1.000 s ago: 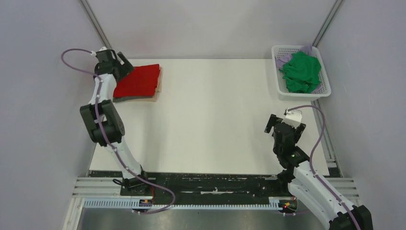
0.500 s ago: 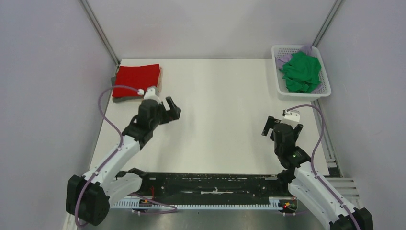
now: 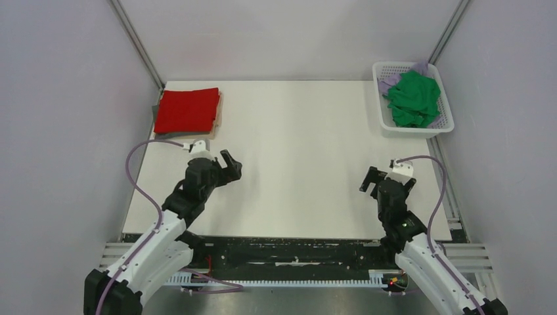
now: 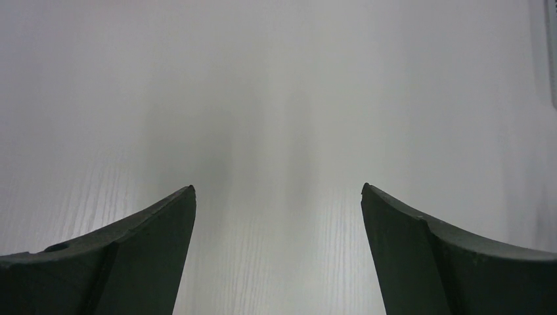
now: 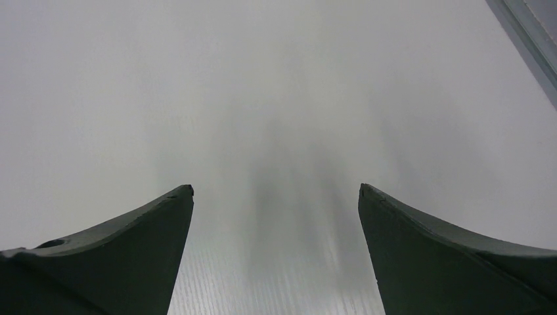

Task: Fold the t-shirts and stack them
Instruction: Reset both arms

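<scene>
A folded bright red t-shirt (image 3: 187,109) lies on top of a stack at the table's far left corner, with dark grey cloth (image 3: 157,108) and tan cloth (image 3: 217,118) edges showing under it. A crumpled green t-shirt (image 3: 412,98) and a pale lilac one (image 3: 391,80) lie in the white basket (image 3: 381,117) at the far right. My left gripper (image 3: 230,165) is open and empty over bare table, near the front left; its wrist view (image 4: 278,190) shows only table. My right gripper (image 3: 369,180) is open and empty near the front right, again over bare table (image 5: 276,190).
The white table (image 3: 295,151) is walled by pale panels on three sides. A metal frame rail (image 5: 525,39) runs along the table's right edge. The black base rail (image 3: 289,252) lies along the near edge.
My left arm has drawn back from the red stack at the far left toward the near edge, gripper open and empty. My right gripper has moved slightly nearer the front.
</scene>
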`<state>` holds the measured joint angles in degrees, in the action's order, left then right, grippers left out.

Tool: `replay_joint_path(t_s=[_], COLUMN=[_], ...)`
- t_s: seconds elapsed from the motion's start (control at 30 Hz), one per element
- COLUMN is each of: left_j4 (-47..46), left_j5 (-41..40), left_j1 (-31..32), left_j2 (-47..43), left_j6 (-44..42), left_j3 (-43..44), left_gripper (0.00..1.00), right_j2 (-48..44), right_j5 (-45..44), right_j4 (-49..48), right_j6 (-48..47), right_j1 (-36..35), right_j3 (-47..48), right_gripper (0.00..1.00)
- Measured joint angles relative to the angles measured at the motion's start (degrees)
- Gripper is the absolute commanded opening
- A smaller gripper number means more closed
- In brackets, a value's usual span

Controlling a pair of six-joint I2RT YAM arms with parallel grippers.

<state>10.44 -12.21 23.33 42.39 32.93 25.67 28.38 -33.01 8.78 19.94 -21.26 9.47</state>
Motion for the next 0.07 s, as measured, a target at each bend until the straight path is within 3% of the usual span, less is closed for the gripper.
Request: replay_joint_path(t_s=[0.07], left_j4=[0.1], left_j5=[-0.3], left_j1=[0.0], left_j2=[0.5], left_j6=[0.0], left_j3=[0.0], left_gripper=[1.0], right_j2=[-1.3], right_j5=[0.0], right_j4=[-1.0], right_j6=[0.0], right_j1=[0.0], right_j3=[-0.5], right_gripper=[0.98])
